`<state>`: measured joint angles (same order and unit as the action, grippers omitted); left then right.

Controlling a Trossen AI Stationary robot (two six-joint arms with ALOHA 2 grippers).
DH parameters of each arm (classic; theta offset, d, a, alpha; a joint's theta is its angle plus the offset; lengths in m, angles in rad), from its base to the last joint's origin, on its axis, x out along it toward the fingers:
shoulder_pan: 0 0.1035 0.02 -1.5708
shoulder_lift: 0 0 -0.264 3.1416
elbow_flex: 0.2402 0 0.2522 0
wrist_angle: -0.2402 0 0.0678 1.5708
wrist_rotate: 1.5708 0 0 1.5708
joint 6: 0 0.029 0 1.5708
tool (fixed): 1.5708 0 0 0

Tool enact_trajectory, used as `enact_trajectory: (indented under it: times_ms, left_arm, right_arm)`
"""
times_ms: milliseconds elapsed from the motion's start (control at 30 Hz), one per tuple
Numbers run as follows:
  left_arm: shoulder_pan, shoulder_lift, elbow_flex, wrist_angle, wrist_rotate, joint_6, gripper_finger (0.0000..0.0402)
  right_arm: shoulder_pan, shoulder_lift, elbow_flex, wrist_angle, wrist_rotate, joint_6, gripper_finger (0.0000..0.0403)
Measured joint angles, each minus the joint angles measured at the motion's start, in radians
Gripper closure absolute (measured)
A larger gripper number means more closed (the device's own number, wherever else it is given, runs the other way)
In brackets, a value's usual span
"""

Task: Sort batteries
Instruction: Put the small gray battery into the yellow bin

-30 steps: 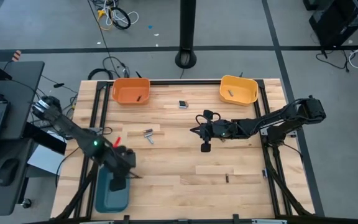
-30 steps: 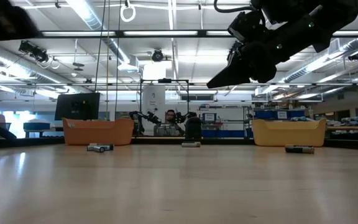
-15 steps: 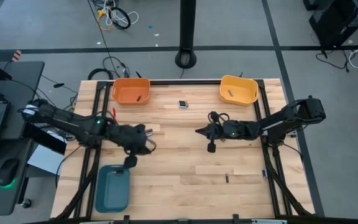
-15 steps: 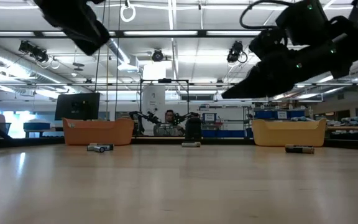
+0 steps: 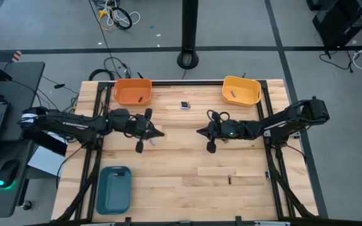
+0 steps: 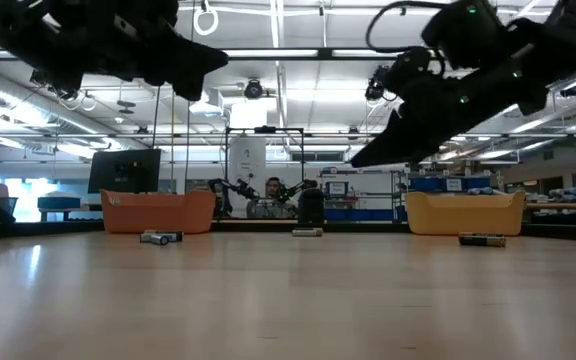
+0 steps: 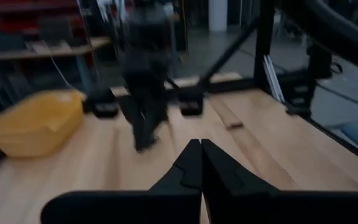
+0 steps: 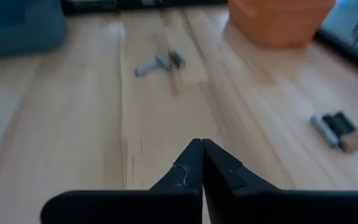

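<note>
wooden tabletop (image 5: 187,169) holds loose batteries (image 5: 150,135); both grippers, left (image 5: 159,133) and right (image 5: 199,132), hover empty, fingers closed; next, open and descend

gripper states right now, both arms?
Left gripper: shut, holding nothing, raised above the table.
Right gripper: shut, holding nothing, raised above the table.

Right gripper (image 8: 201,144) fingertips shut above wooden table (image 8: 73,124), small batteries (image 8: 159,62) ahead, batt. pair (image 8: 333,130) off to one side, orange tray (image 8: 281,20), teal tray (image 8: 20,25) at far edge
</note>
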<state>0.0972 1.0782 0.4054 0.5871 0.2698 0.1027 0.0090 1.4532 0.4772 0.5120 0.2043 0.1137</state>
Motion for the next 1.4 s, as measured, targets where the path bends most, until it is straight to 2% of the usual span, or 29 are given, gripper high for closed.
enact_trajectory:
  times_ms: [233, 367, 533, 700, 833, 967, 1167, 1400]
  left_arm:
    - [0.039, 0.0, -0.054, 0.085, -0.003, 0.009, 0.0397]
    - [0.046, 0.0, -0.065, 0.091, -0.013, 0.036, 0.0396]
    - [0.047, 0.0, -0.067, 0.074, -0.033, 0.036, 0.0396]
    - [0.047, 0.018, -0.068, 0.061, -0.034, 0.028, 0.0396]
    - [0.047, 0.041, -0.068, 0.064, -0.035, 0.027, 0.0396]
    - [0.047, 0.067, -0.068, 0.076, -0.037, 0.025, 0.0396]
    - [0.047, 0.107, -0.068, 0.075, -0.065, 0.023, 0.0396]
    - [0.047, 0.13, -0.068, 0.098, -0.065, 0.017, 0.0396]
  right_arm:
    - [0.034, 0.0, 0.265, -0.71, 0.0, 0.145, 0.0377]
    - [0.055, 0.0, 0.351, -0.911, -0.001, 0.188, 0.0376]
    - [0.057, 0.0, 0.365, -0.991, -0.062, 0.262, 0.038]
    - [0.057, 0.0, 0.365, -1.052, -0.063, 0.313, 0.0366]
    - [0.057, 0.0, 0.366, -1.166, -0.065, 0.35, 0.0349]
    - [0.057, 0.0, 0.363, -1.284, -0.068, 0.382, 0.0358]
    - [0.055, 0.0, 0.333, -1.308, -0.09, 0.407, 0.0394]
    - [0.041, 0.0, 0.292, -1.302, -0.091, 0.464, 0.0363]
